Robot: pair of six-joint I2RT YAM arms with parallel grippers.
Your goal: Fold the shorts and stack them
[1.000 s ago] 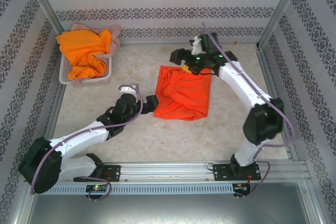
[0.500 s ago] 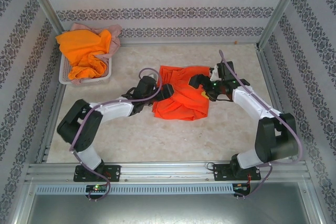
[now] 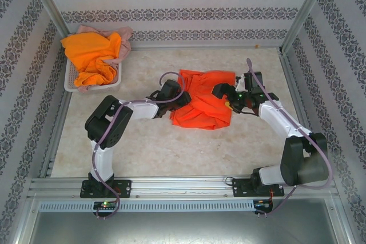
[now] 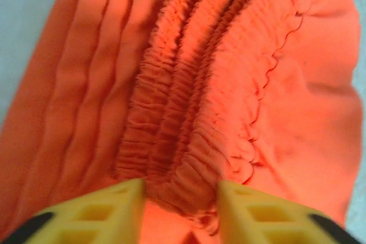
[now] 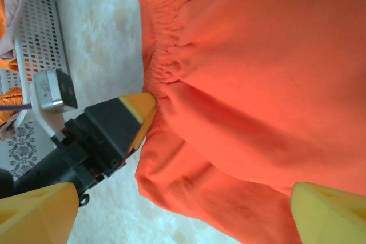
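Observation:
The red-orange shorts (image 3: 203, 104) lie crumpled at mid-table. My left gripper (image 3: 182, 96) is at their left edge. In the left wrist view its yellow fingers (image 4: 128, 210) stand on either side of the gathered waistband (image 4: 189, 141), with bunched fabric filling the gap of the left gripper (image 4: 178, 198). My right gripper (image 3: 222, 98) hangs at the shorts' right side, open wide over the cloth (image 5: 257, 84), nothing between its fingers (image 5: 40, 212). Bright orange shorts (image 3: 91, 55) and pink shorts (image 3: 123, 41) are heaped in the basket.
The white mesh basket (image 3: 70, 81) stands at the far left against the patterned wall and also appears in the right wrist view (image 5: 40, 27). Metal posts and walls frame the table. Bare marbled tabletop (image 3: 171, 147) lies in front of the shorts.
My left arm swung in from the front left to the shorts' left edge and its jaws narrowed onto the waistband. My right arm came from the far edge down to the shorts' right side.

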